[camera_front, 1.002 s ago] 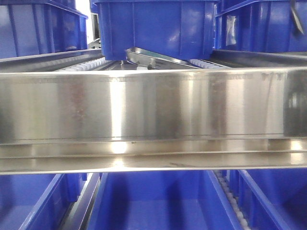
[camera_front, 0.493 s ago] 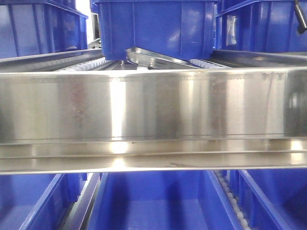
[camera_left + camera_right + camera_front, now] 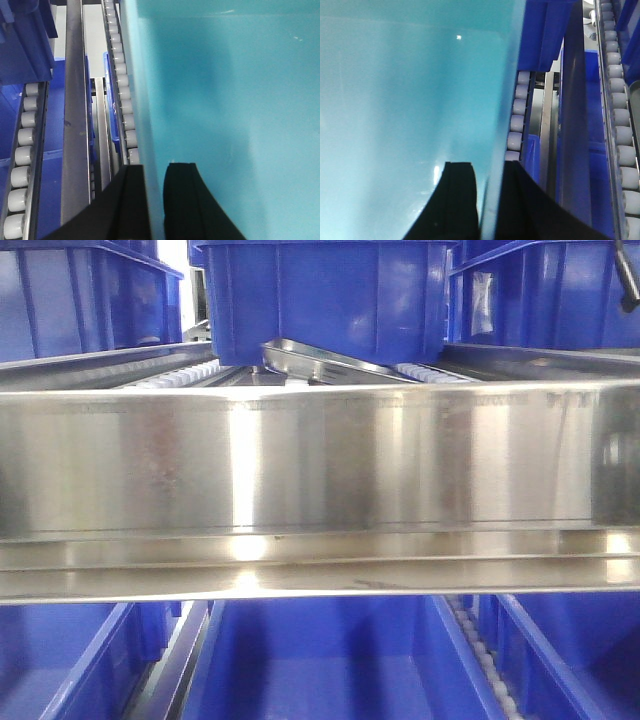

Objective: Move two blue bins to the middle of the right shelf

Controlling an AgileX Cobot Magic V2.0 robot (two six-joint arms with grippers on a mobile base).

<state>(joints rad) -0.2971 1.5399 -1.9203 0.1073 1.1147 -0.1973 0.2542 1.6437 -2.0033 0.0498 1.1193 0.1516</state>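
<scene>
1. we judge the task to be mid-way. one bin (image 3: 225, 100) is in hand and hangs over a roller lane. no picture shows a second bin set down, and we cannot tell whether this lane is the right shelf's middle one.
2. closest to us, the left gripper (image 3: 155, 172) straddles the bin's side wall, one finger outside and one inside, clamped on it.
3. the right gripper (image 3: 487, 170) does the same on the opposite wall, pinching it between both fingers. the two arms thus hold the bin from either side, wrists pointing along its walls.
4. just past the fingers, rollers (image 3: 123, 107) run alongside each wall, close beside the bin. the wrist views wash the bin to a pale teal.
5. from the front, a steel beam (image 3: 320, 470) fills the middle of the view, with lower bins (image 3: 320, 670) beneath it.
6. farther back, a middle bin (image 3: 330, 300) sits above the beam between side bins (image 3: 80, 300). it is not the held one, and no gripper shows there.
</scene>
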